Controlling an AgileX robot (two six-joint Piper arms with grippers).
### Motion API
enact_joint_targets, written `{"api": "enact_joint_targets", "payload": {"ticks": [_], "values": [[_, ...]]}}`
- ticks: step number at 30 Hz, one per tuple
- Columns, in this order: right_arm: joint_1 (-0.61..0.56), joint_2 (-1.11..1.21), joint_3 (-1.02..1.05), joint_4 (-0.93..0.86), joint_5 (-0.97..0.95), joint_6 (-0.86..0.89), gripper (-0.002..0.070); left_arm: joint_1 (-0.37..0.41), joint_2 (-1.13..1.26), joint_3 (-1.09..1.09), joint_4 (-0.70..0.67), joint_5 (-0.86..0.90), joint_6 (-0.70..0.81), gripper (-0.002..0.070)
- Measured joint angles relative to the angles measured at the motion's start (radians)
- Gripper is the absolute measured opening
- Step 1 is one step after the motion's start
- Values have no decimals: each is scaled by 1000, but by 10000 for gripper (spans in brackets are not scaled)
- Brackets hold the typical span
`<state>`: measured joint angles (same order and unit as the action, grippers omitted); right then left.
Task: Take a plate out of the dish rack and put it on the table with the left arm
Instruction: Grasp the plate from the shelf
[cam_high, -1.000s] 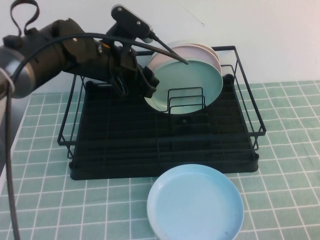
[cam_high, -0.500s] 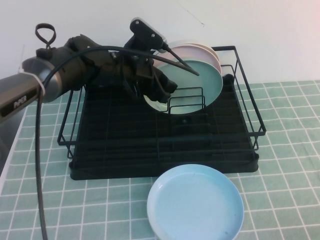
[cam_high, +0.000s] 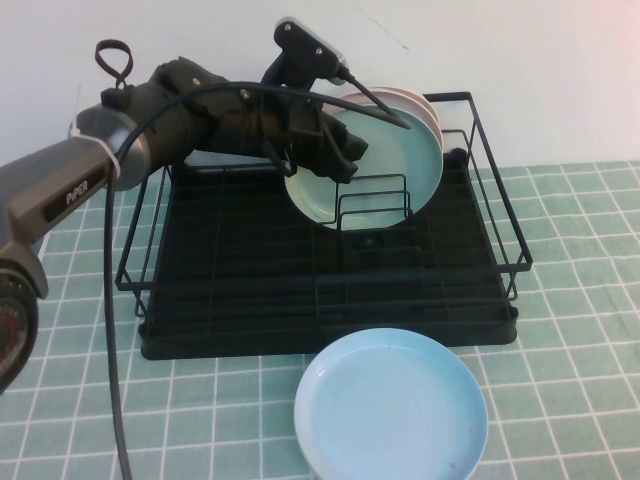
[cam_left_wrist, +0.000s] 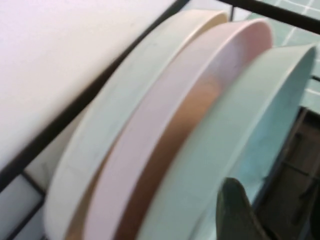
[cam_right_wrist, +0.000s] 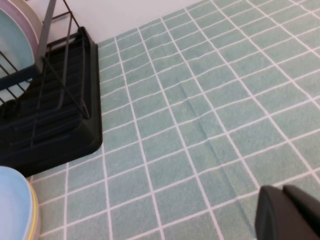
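Observation:
The mint-green plate (cam_high: 390, 165) stands upright at the front of a row of plates at the back of the black dish rack (cam_high: 250, 290). A pale pink plate (cam_high: 420, 103) and a cream plate stand behind it. My left gripper (cam_high: 338, 160) is in front of the left part of the mint plate's face, over the rack. In the left wrist view one finger (cam_left_wrist: 235, 210) lies in front of the mint plate's (cam_left_wrist: 240, 135) face; the other finger is hidden, so the jaws stand apart. My right gripper (cam_right_wrist: 281, 191) is shut and empty above the tiled table (cam_right_wrist: 200, 110).
A light sky-blue plate (cam_high: 390, 410) lies flat on the table in front of the rack. Upright wire dividers (cam_high: 372, 205) stand before the mint plate. The rack's corner (cam_right_wrist: 60, 125) shows in the right wrist view, with bare tiles beside it.
My left arm has reached further right over the rack, bringing its gripper from the mint plate's left rim to in front of the left part of its face. The plates have barely moved.

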<state>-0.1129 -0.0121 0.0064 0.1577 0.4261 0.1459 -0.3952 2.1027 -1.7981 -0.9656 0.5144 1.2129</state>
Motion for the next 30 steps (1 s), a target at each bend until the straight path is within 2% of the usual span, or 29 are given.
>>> {"api": "enact_joint_targets", "payload": {"ticks": [5,10,16,30], "values": [[0,0,0,0,0,0,-1,0,-4,-38,7,123,-10,310],[0,0,0,0,0,0,-1,0,-56,-55,97,245,-18,343],[0,0,0,0,0,0,-1,0,-137,-63,261,252,-24,360],[0,0,0,0,0,0,-1,0,-112,-65,367,135,-20,385]]}}
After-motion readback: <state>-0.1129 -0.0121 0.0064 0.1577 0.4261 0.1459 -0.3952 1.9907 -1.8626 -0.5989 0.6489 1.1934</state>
